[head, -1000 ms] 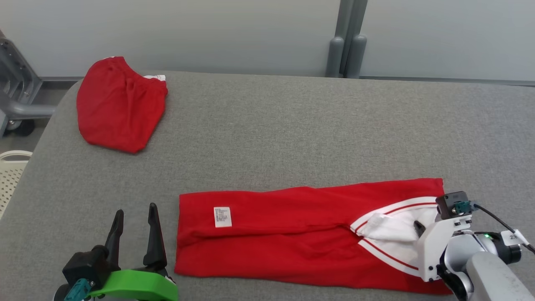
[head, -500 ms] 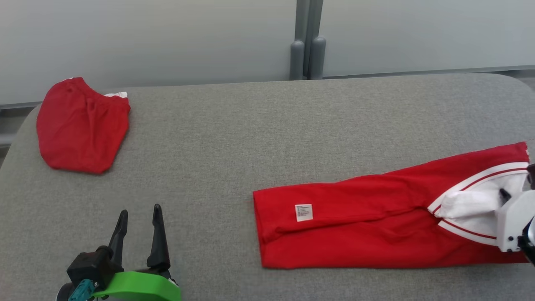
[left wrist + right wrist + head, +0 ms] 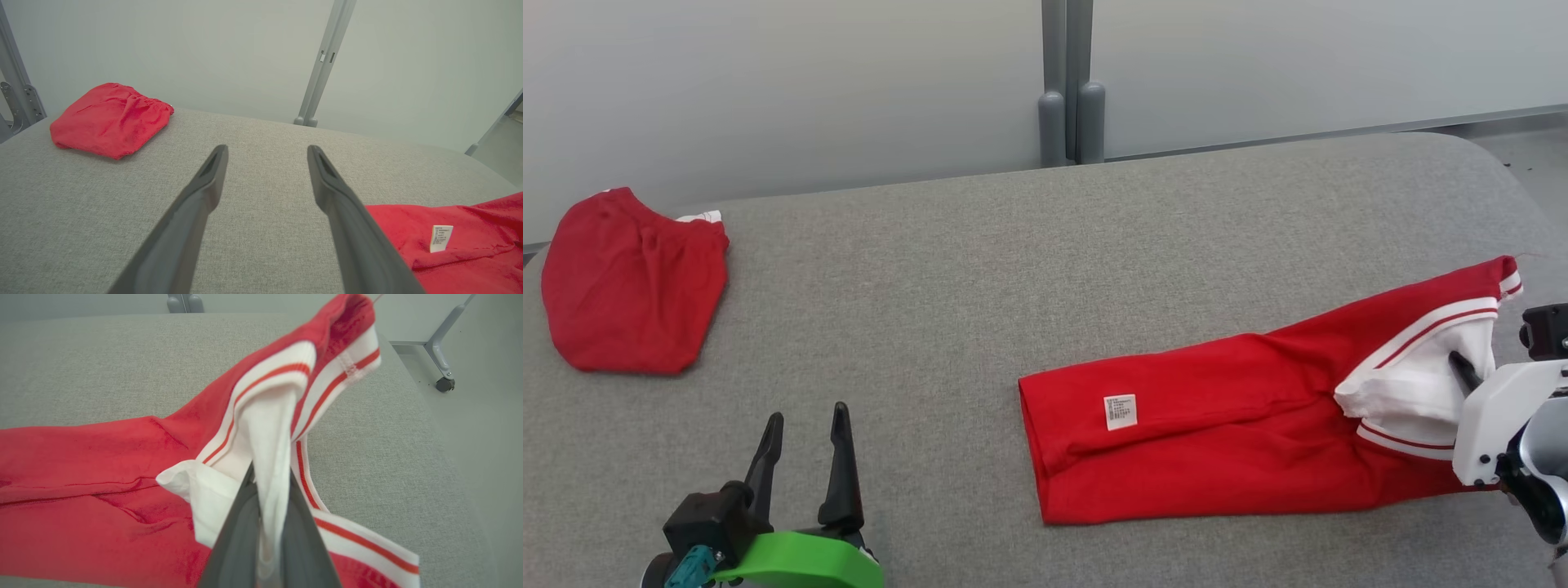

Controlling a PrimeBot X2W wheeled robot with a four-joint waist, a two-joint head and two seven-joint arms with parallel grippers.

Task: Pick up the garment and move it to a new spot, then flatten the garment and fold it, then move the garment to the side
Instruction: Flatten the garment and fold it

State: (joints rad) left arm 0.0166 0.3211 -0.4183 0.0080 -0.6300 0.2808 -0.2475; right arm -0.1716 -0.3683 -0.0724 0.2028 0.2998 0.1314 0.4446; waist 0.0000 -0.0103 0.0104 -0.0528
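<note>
Bright, even, diffuse light; faint soft shadows on the counter [image 3: 1013, 269]. Wrist views bow at their edges; the nearest fingers [image 3: 237, 547] blur.

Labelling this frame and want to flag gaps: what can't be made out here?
- Label print: too small in head and left wrist views.
- Tips of right fingers: buried in the garment's white lining, right wrist view.
- Garment's right corner: behind the right arm, head view.
- Other red cloth: bunched, type unclear.
</note>
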